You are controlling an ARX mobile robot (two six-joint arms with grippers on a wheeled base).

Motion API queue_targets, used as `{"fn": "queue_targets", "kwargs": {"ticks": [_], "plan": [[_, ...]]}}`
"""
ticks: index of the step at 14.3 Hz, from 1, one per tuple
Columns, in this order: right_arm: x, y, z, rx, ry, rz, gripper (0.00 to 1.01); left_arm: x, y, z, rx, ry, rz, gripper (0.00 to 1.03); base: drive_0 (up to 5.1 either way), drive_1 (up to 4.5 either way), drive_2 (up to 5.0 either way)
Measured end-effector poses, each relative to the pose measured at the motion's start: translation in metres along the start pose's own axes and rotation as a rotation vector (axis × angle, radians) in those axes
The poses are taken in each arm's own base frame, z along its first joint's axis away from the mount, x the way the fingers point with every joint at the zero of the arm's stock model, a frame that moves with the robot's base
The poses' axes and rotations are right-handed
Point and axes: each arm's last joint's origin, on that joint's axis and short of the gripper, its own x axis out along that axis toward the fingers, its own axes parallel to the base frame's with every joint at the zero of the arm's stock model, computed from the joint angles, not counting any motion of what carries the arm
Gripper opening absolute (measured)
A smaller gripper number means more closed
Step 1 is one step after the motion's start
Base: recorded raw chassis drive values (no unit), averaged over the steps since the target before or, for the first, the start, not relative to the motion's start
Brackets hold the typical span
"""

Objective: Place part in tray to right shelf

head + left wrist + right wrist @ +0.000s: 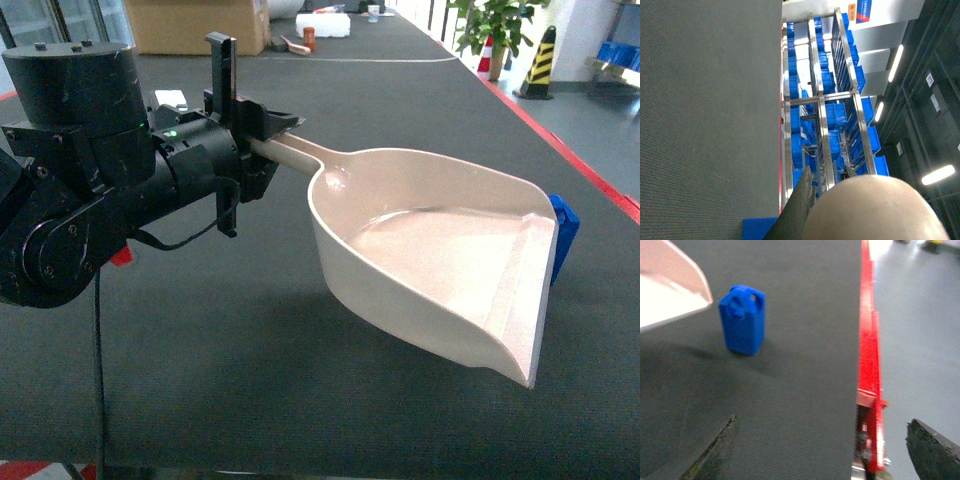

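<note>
- Your left gripper [262, 135] is clamped on the tray [440, 260] handle, tray held above the table [250, 360].
- Part [743, 320] stands upright beside the tray's lip.
- Your right gripper [820, 450] is spread wide, empty.

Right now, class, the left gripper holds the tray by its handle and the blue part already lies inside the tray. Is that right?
Not quite. The left gripper does hold the tray by its handle, but the part is not inside it: the right wrist view shows it standing upright on the dark table, just beyond the tray's front lip.
</note>
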Motion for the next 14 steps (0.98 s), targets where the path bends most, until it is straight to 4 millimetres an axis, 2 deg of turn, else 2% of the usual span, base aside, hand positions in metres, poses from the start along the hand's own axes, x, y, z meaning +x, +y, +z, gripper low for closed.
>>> {"fn": "queue_targets", "kwargs": {"ticks": [2, 5, 7, 9, 14], "plan": [[0.045, -0.012, -0.005, -0.082, 0.075, 0.17, 0.98, 0.0, 0.0, 0.0, -0.001, 0.0, 0.001, 0.13, 0.0, 0.0, 0.0], [0.096, -0.027, -0.012, -0.108, 0.108, 0.318, 0.98, 0.0, 0.0, 0.0, 0.0, 0.0, 0.0, 0.13, 0.0, 0.0, 0.0], [0.125, -0.028, -0.014, -0.105, 0.113, 0.371, 0.98, 0.0, 0.0, 0.0, 0.0, 0.0, 0.0, 0.13, 0.0, 0.0, 0.0], [0.152, -0.019, -0.016, -0.109, 0.117, 0.41, 0.98, 0.0, 0.0, 0.0, 0.0, 0.0, 0.001, 0.13, 0.0, 0.0, 0.0], [0.203, 0.008, -0.011, -0.122, 0.105, 0.444, 0.98, 0.0, 0.0, 0.0, 0.0, 0.0, 0.0, 0.13, 0.0, 0.0, 0.0]]}}
